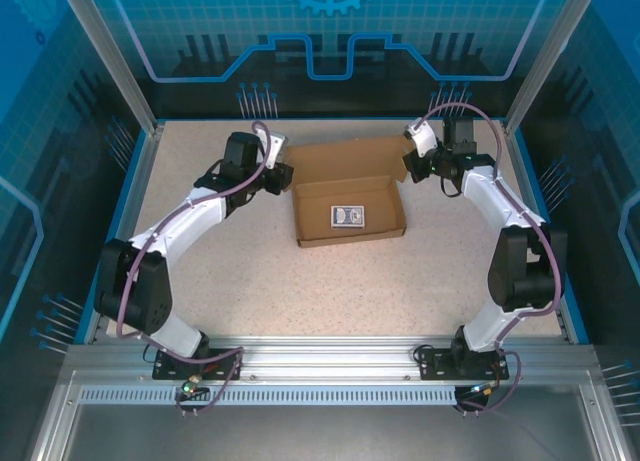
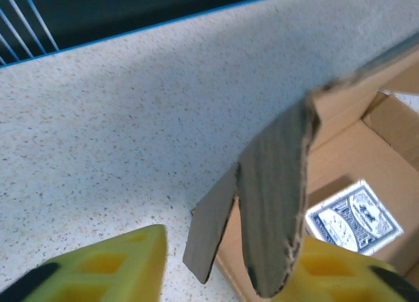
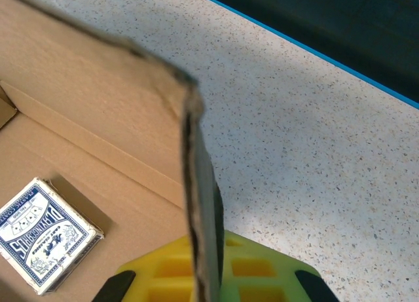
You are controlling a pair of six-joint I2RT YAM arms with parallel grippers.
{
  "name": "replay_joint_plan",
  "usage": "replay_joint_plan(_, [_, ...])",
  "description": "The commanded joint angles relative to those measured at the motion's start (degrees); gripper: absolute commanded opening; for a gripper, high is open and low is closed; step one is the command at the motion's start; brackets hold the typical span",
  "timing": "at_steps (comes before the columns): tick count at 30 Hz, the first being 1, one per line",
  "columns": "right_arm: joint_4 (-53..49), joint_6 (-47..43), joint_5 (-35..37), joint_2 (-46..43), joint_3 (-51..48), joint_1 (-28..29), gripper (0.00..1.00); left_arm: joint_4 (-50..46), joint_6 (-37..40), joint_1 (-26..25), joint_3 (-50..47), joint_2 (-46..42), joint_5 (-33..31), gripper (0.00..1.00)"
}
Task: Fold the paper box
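The paper box (image 1: pixel 350 209) sat toward the far middle of the speckled counter (image 1: pixel 250 291), between the two arms. Its long axis ran left to right, roughly parallel to the counter's near edge. Its shallow tray opened upward, and the lid panel (image 1: pixel 345 159) rose from the far long side, open. A pack of cards (image 1: pixel 348 216) with a blue-and-white printed back lay flat on the tray floor, near its middle. The left claw (image 1: pixel 283 176) was at the far left corner of the box. Seen from the left wrist, its yellow fingers (image 2: pixel 105 266) were spread wide, and a curved cardboard side flap (image 2: pixel 275 204) hung between them, close against the right-hand finger and well apart from the other. The pack (image 2: pixel 353 217) showed beyond that flap. The right claw (image 1: pixel 410 166) was at the far right corner. Seen from the right wrist, this claw (image 3: pixel 206 276) appeared pressed together on a flap edge (image 3: pixel 200 204) seen edge-on, with yellow pads (image 3: pixel 262 272) close on either side of the cardboard. The tray floor and the pack (image 3: pixel 46 233) lay to that flap's left, and bare counter (image 3: pixel 314 118) to its right.
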Motion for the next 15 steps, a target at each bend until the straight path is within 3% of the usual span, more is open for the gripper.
replay_joint_plan(1, [0.91,1.09,0.35,-1.46,0.4,0.64,0.0,-2.57,1.7,0.47,2.66,1.52,2.76,0.32])
replay_joint_plan(15, [0.71,2.6,1.5,-2.34,0.32,2.0,0.0,-2.35,1.13,0.47,5.8,4.91,3.02,0.04])
